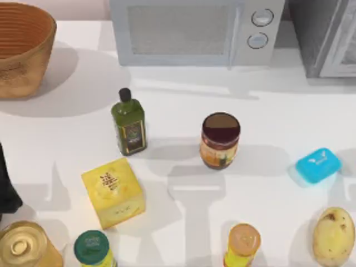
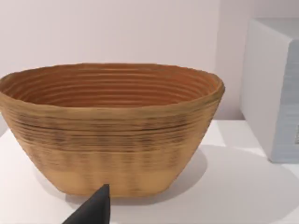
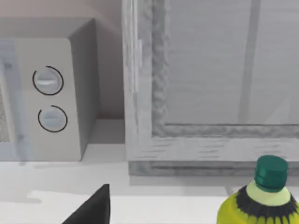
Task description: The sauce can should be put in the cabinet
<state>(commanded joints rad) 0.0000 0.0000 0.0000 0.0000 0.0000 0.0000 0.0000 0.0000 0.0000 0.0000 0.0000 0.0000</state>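
The left pincer [image 2: 96, 210] appeared as one dark fingertip at the lower edge of the left wrist view, in front of a woven basket [image 2: 112, 126]; whether it was open or closed could not be told. In the top view a dark part of the left arm [image 1: 6, 186] sat at the left edge of the frame. The right pincer [image 3: 93, 207] likewise showed as a single dark fingertip low in the right wrist view, and its state could not be told either. Beyond it stood the cabinet [image 3: 210, 84] with its pale framed door, the microwave [image 3: 46, 98] with two round knobs beside it, and a green-capped yellow bottle [image 3: 264, 198] at the lower right of that view.

From above, the sauce can [image 1: 220, 140] stood upright near the middle of the white tabletop [image 1: 267, 105], free of both arms and well apart from the cabinet [image 1: 328, 33] in the upper right corner of the frame. The olive bottle [image 1: 129, 122] stood to its left, a yellow box [image 1: 113, 192] lower left of that. A blue soap bar [image 1: 317, 165] lay to the can's right, a potato [image 1: 333, 236] at the lower right. Along the bottom edge stood a gold-topped tin [image 1: 25, 247], a green-lidded container [image 1: 93, 248] and an orange-capped bottle [image 1: 243, 245]. The basket [image 1: 22, 47] filled the upper left corner, the microwave [image 1: 194, 30] the top centre.
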